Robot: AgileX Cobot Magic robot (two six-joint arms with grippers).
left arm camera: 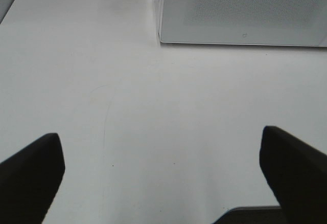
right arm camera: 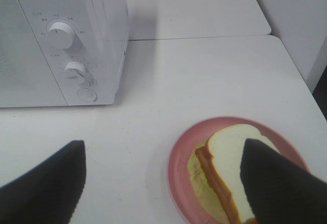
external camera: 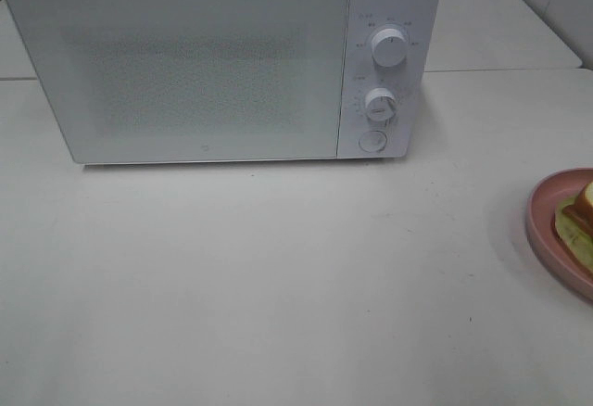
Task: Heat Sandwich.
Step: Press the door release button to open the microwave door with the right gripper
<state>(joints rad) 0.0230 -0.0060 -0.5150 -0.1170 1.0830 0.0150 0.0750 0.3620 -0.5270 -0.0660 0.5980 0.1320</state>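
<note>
The sandwich, white bread with yellow-green and reddish filling, lies on a round pink plate; in the high view only a sliver of the sandwich shows at the right edge. A white microwave stands at the back with its door closed. My right gripper hangs open above the table, one finger over the sandwich, nothing between the fingers. My left gripper is open over bare table, in front of the microwave. Neither arm appears in the high view.
The microwave front carries two knobs and a round button on its right side. The pink plate sits at the table's right edge. A second table surface lies behind, separated by a seam.
</note>
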